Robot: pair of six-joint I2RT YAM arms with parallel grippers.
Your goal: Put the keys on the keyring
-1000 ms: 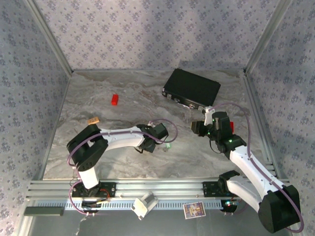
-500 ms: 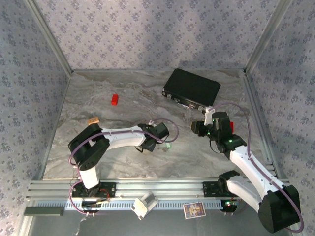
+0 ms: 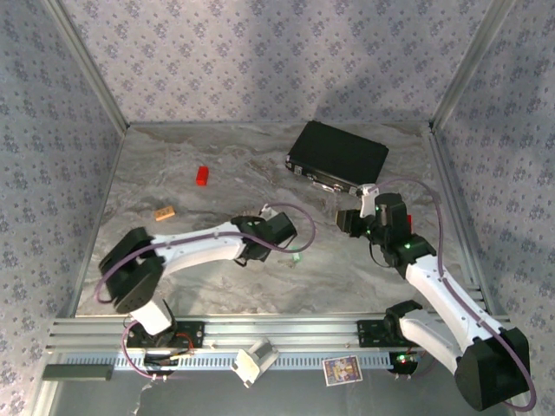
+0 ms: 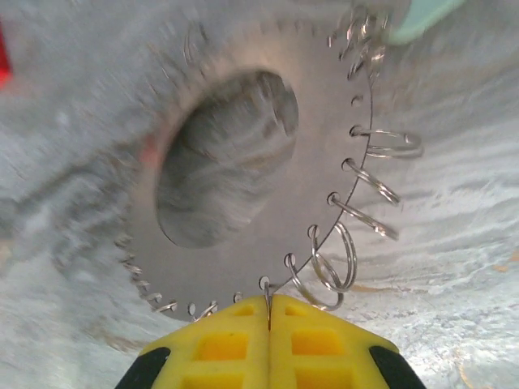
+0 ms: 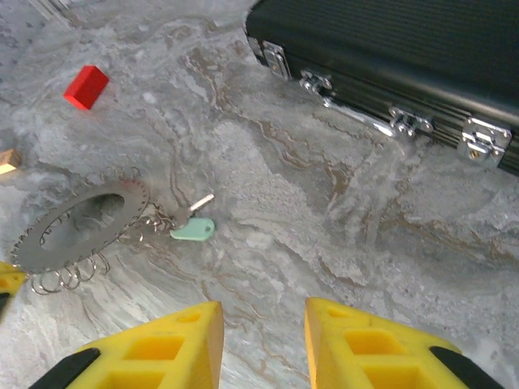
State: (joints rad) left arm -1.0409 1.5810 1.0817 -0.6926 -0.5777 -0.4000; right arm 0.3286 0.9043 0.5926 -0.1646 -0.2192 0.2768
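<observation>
The keyring (image 4: 316, 178) is a flat silvery disc with a big hole and several small wire loops along its rim. It is lifted off the marble table, also seen as keyring (image 5: 40, 243). My left gripper (image 4: 268, 304) is shut on the disc's near rim, its yellow fingers pressed together. One of the keys (image 5: 193, 229), with a mint-green head, lies touching the loops on the ring's far side, and shows as a key (image 3: 297, 257) from above. My right gripper (image 5: 263, 340) hangs open above bare marble, well right of the key, nothing between its fingers.
A black case (image 3: 338, 156) with metal latches lies at the back right. A small red block (image 3: 202, 176) and an orange-tan block (image 3: 165, 212) sit at the left. Metal rails and patterned walls bound the table.
My left gripper has shut onto the keyring's rim, and the left arm's elbow has swung out to the left. The right arm has hardly moved.
</observation>
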